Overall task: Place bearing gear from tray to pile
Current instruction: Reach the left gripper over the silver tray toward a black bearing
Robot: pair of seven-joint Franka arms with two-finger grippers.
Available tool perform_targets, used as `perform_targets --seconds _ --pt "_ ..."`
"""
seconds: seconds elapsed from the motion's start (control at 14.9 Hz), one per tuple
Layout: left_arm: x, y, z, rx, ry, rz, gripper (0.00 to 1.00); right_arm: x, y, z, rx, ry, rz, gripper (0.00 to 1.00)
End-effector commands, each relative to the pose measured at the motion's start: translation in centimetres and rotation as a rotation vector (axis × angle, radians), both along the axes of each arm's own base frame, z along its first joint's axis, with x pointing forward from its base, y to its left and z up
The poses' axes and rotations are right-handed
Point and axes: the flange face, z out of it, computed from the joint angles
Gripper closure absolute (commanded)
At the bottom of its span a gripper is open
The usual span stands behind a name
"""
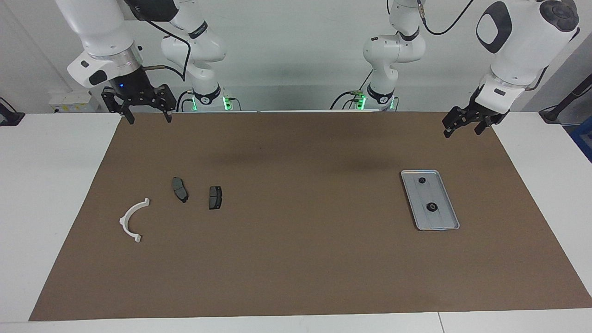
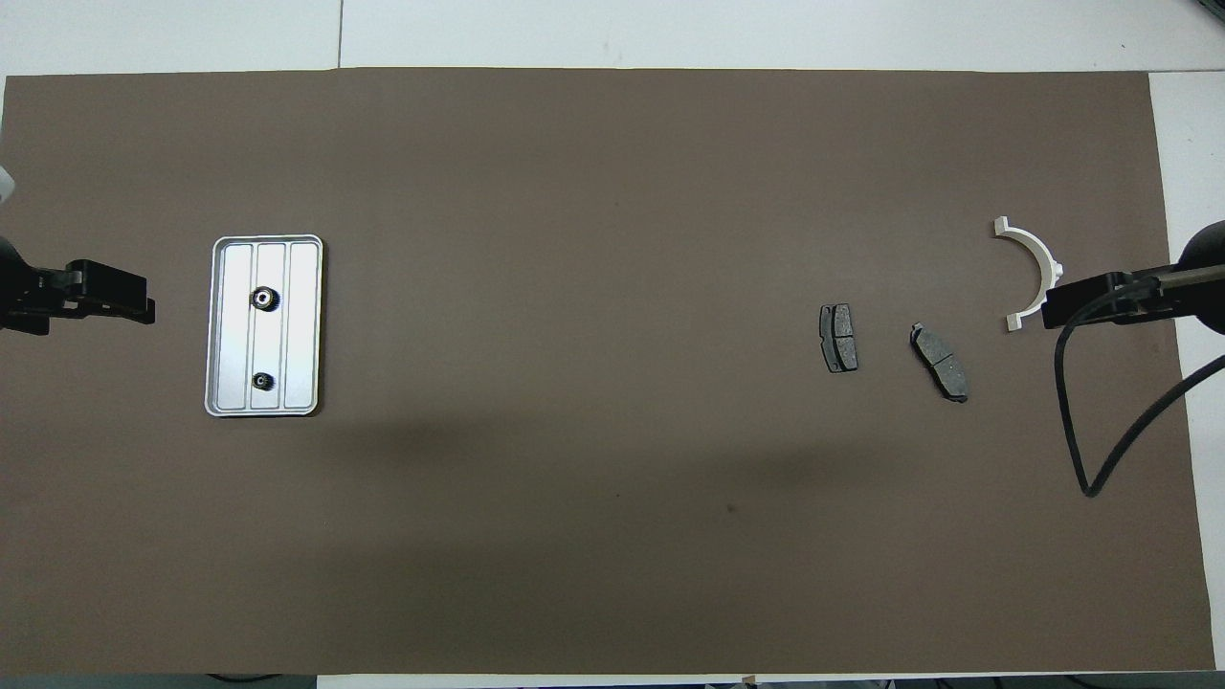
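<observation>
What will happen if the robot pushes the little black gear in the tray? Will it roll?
Probably not: each bearing gear lies flat in the tray, so it would likely slide. The ridged floor may catch it. It looks small and stiff, likely light.

I see a robotics lab: two white arms [image 1: 99,37] bolted at twelve o'clock, a white table [image 1: 46,185] under a brown mat [image 1: 300,259], bare walls, trailing cables [image 2: 1101,421].

You've got a brown mat [image 1: 296,259] covering most of the white table [image 1: 51,194], its white margins showing at both ends
</observation>
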Motion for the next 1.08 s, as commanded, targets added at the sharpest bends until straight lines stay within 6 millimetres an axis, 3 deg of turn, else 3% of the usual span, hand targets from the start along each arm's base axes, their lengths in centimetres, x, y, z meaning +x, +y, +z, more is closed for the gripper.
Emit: perform_targets --seconds 0.0,0.6,0.81,1.01 --pt "-0.1 0.1 0.5 -0.016 0.003 -0.005 0.0 -0.5 0.2 0.2 0.013 -0.003 -0.008 0.0" --pt "0.6 0.3 -0.6 -0.008 -0.086 0.078 0.0 -0.3 0.3 0.3 0.014 -0.024 -0.004 0.0" --pt "1.2 0.5 -5.6 -0.007 -0.1 0.072 0.0 -0.3 0.4 0.3 0.014 -0.024 -0.002 0.0" --pt "3.8 1.2 -10.9 -0.003 -0.119 0.083 0.0 -0.3 0.4 0.3 0.015 -0.022 -0.002 0.0"
